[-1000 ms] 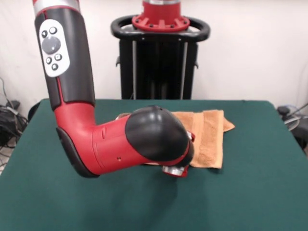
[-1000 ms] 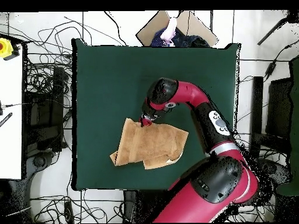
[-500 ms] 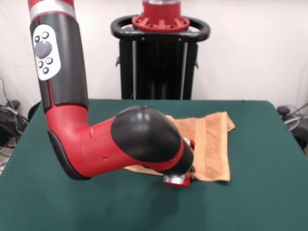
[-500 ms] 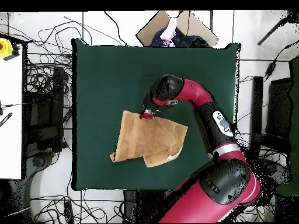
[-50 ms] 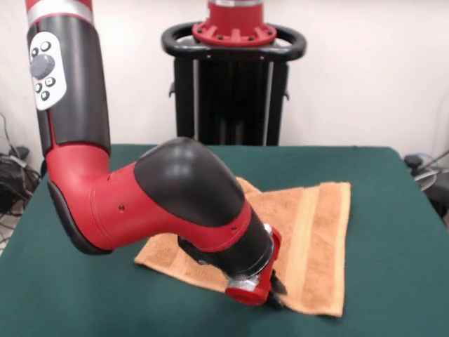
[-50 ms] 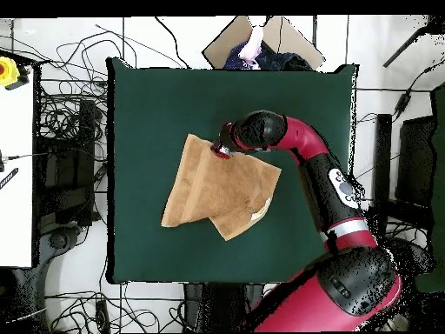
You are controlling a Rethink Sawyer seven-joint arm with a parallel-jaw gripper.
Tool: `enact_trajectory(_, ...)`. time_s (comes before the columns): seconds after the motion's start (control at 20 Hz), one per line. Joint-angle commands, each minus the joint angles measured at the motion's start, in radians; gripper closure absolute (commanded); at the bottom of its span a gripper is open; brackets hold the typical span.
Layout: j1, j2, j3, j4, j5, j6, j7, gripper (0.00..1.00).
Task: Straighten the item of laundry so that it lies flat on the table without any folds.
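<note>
Green felt-topped table (image 5: 393,203), big and flat, matte; cloth will likely drag on it rather than slide freely. Red-and-black Sawyer arm (image 5: 168,203) bends low over the middle of the table, bulky elbow hiding much of the cloth in the front view.

Orange-tan terry towel (image 6: 217,187) lies mid-table, slightly toward the robot's side in the overhead view. Not flat: a layer is doubled over at the base-side edge, with a loose flap poking out at the corner (image 6: 248,219). Flat woven band (image 5: 309,239) runs along one side, smoother than the looped pile.

Judgement: light, limp, no stiffness, so it follows a pulled corner and bunches if pushed. Grippy pile, not fragile. Best hold is a corner or hemmed edge, pinching a single layer; the folded flap needs lifting and drawing outward.

Gripper (image 5: 270,298) sits at the towel's edge, tips down at the cloth. Whether the claw is pinching fabric or just pressing: cannot tell.
</note>
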Motion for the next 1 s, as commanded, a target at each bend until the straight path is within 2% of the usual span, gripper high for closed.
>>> enact_trajectory(0.05, -0.005, -0.056, 0.085, 0.003, -0.069, -0.192, -0.234, 1.0)
enact_trajectory(0.75, -0.032, -0.032, 0.113, 0.024, -0.043, -0.231, -0.247, 1.0)
enact_trajectory(1.0, -0.036, -0.039, 0.107, 0.041, -0.062, -0.256, -0.22, 1.0)
